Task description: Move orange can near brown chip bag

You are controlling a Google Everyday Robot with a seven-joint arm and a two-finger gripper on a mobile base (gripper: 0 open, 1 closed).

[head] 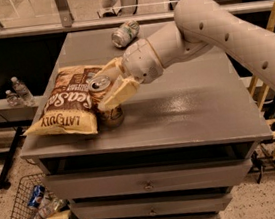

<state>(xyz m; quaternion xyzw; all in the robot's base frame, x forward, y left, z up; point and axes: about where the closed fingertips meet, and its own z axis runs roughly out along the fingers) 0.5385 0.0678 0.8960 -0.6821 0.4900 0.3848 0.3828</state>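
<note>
Cabinet top: grey and flat; it carries every item. Its near edge is close to the can.
Arm: reaches in from the right, across the middle of the top.
Brown chip bag: lies flat at the near left, brown centre with cream edges.
Gripper: at the bag's right edge, fingers clamped on the orange can, one on the far side and one on the near side.
Orange can: upright, just beside or touching the bag's right edge. Its base rests on the top. It has a copper-orange body and a silver top with pull tab, partly hidden by the near finger.
Silver-green can: on its side at the far edge, well apart.
Risk 1: an opening finger may drag the can, tipping it toward the near edge.
Risk 2: leftward travel would crumple or shift the bag.
</note>
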